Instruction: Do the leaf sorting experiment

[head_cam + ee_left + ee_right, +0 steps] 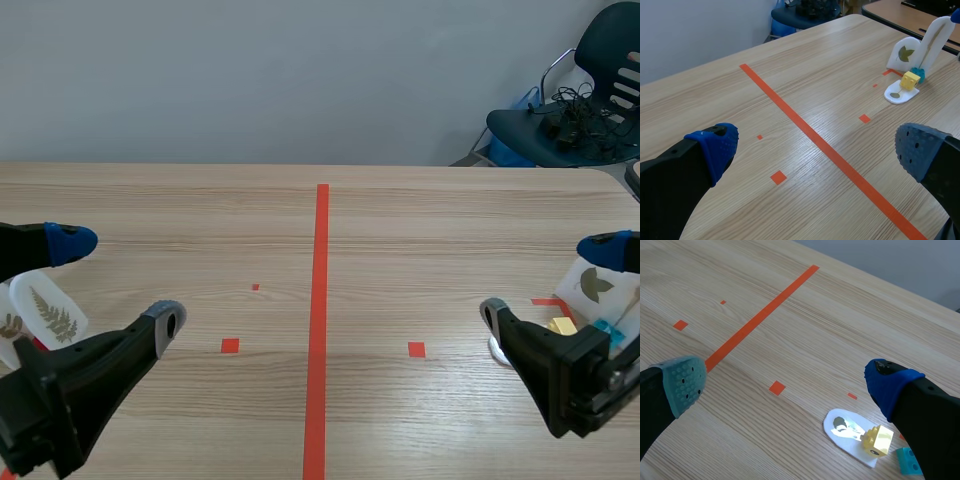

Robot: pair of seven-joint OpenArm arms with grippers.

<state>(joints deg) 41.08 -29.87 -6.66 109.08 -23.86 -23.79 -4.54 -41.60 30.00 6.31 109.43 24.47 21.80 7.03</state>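
Right gripper (787, 385), fingers spread, empty; white leaf card (847, 432) just ahead, touching yellow block (878, 439). Left gripper (817, 149) spread, empty. Best pinch card's free edge, avoiding block.

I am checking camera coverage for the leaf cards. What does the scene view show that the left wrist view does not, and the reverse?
Only the scene view: a white card with a fern leaf, at the robot's left. Only the left wrist view: a second wooden tabletop at the far side. Both: the white card with a dark leaf, the yellow block, the long tape line and the chair.
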